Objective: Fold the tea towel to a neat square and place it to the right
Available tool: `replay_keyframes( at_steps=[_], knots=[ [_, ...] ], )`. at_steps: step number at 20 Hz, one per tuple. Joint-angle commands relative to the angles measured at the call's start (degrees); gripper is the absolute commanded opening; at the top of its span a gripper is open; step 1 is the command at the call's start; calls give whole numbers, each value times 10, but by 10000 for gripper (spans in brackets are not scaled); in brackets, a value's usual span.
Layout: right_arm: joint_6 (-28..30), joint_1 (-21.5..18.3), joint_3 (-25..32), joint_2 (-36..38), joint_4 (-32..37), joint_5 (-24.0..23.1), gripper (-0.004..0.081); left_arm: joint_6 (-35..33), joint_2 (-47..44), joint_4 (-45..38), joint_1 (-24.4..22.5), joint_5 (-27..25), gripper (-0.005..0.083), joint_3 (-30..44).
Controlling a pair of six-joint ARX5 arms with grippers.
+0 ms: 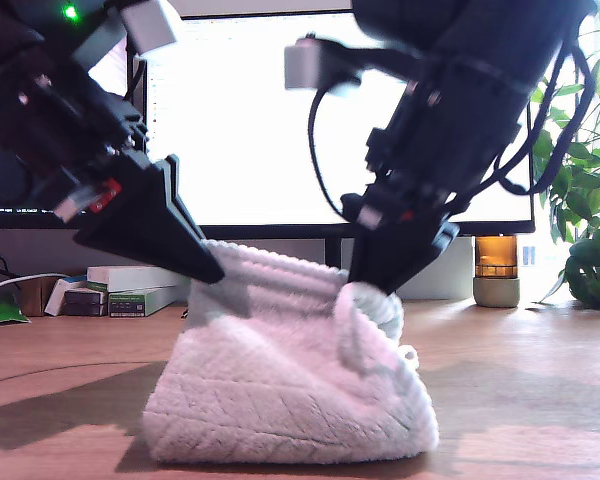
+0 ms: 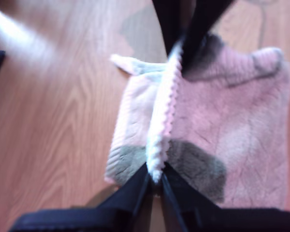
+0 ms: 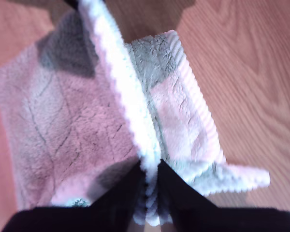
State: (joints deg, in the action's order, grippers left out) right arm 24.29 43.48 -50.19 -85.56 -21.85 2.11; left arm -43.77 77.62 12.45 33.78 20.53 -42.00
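The off-white fluffy tea towel (image 1: 280, 400) hangs in a loose fold with its lower part resting on the wooden table (image 1: 540, 400). My first gripper (image 1: 215, 272), at the exterior view's left, is shut on the towel's beaded hem (image 2: 155, 176). At the exterior view's right, my second gripper (image 1: 375, 285) is shut on the same raised hem (image 3: 150, 169), with a small corner of cloth (image 3: 246, 178) sticking out beside it. The hem is stretched between the two grippers as a ridge, and the towel (image 2: 232, 106) (image 3: 63, 111) drapes down on both sides.
A bright monitor (image 1: 250, 120) stands behind the arms. Small boxes (image 1: 130, 290) lie at the back on the exterior view's left. An amber jar (image 1: 497, 270) and a green plant (image 1: 590, 200) stand at the back on the exterior view's right. Bare wood surrounds the towel.
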Motion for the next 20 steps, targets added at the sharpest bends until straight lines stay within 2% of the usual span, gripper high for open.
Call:
replay_keyframes(
  at_steps=[1, 3, 10, 13, 17, 20],
  knots=[
    [6, -10, 6, -20, -5, -19, -12, -2, 20, -3, -14, -7, -24, 6],
    [14, -14, 6, -26, -3, -37, -12, -2, 35, -10, -14, -7, -24, 6],
    [14, -17, 6, -27, 12, -41, -9, -2, 50, -40, -16, -21, -24, 6],
    [13, -17, 6, -27, 17, -42, 73, 3, 50, -40, -15, -20, -23, 6],
    [12, -16, 6, -27, 15, -42, 173, 3, 50, -40, -15, -20, 64, 6],
    [12, -17, 6, -27, 19, -49, 228, 3, 50, -40, -15, -20, 65, 6]
  ],
)
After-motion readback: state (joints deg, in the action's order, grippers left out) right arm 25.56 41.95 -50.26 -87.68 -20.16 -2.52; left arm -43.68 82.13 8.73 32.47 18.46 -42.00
